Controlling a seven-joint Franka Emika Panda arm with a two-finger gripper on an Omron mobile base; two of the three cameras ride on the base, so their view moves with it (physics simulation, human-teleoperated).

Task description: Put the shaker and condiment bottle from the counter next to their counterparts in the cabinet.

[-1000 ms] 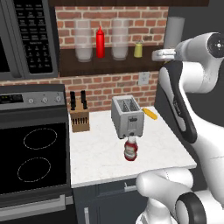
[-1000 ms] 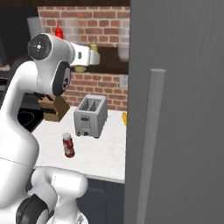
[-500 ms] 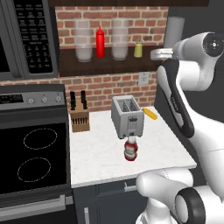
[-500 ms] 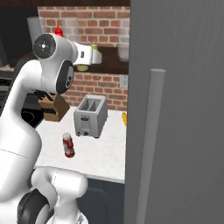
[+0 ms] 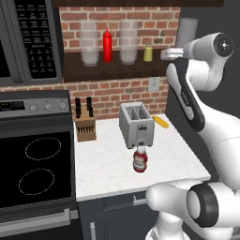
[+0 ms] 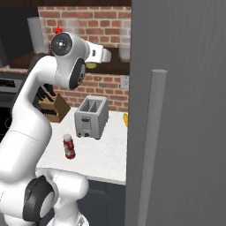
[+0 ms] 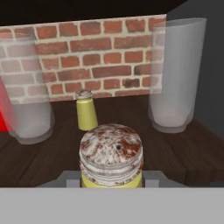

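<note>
My gripper [image 7: 111, 176] is shut on the shaker [image 7: 111, 154], whose speckled pale cap and yellow body sit low in the hand view, just above the dark wooden cabinet [image 7: 183, 153] shelf. Its twin shaker [image 7: 86, 113] stands further back on the shelf by the brick wall. From the left base, the gripper [image 5: 167, 53] is at the shelf's right end, just right of the twin [image 5: 148, 53]. The all-red squeeze bottle [image 5: 108, 45] stands further left. The condiment bottle [image 5: 139, 159] stands upright on the white counter [image 5: 103, 173] in front of the toaster, also seen from the right [image 6: 69, 146].
Two clear glass jars [image 7: 175, 74] [image 7: 26, 105] flank the twin shaker on the shelf. A silver toaster [image 5: 136, 124], a knife block [image 5: 85, 124] and a yellow item [image 5: 161, 122] sit on the counter. The black stovetop [image 5: 37, 164] lies left; a tall grey panel [image 6: 176, 110] stands right.
The hand with the shaker has edged slightly up and left toward the shelf. The condiment bottle and the shelf items have stayed put.
</note>
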